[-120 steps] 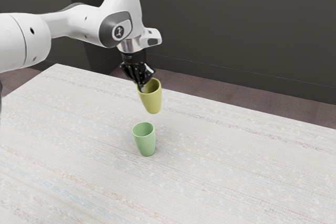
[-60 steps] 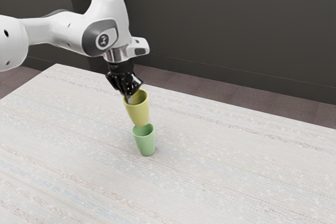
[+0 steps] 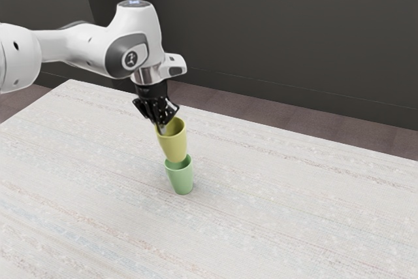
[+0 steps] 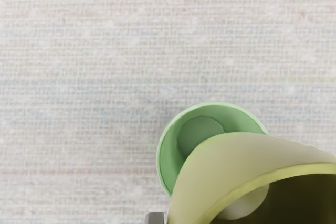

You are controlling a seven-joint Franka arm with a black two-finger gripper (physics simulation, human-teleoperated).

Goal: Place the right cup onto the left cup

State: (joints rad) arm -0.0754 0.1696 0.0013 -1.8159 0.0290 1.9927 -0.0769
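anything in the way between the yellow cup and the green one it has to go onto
Nothing visible stands between them. The yellow cup, held in the gripper, is over part of the green cup's mouth, whose visible inside is empty.

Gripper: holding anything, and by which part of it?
Yes, the gripper has the yellow cup pinched at its rim, on the side toward the exterior view's left.

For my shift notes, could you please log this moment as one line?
gripper: shut on yellow cup | yellow cup: held over green cup, mouth up | green cup: upright on table | nesting: unfinished
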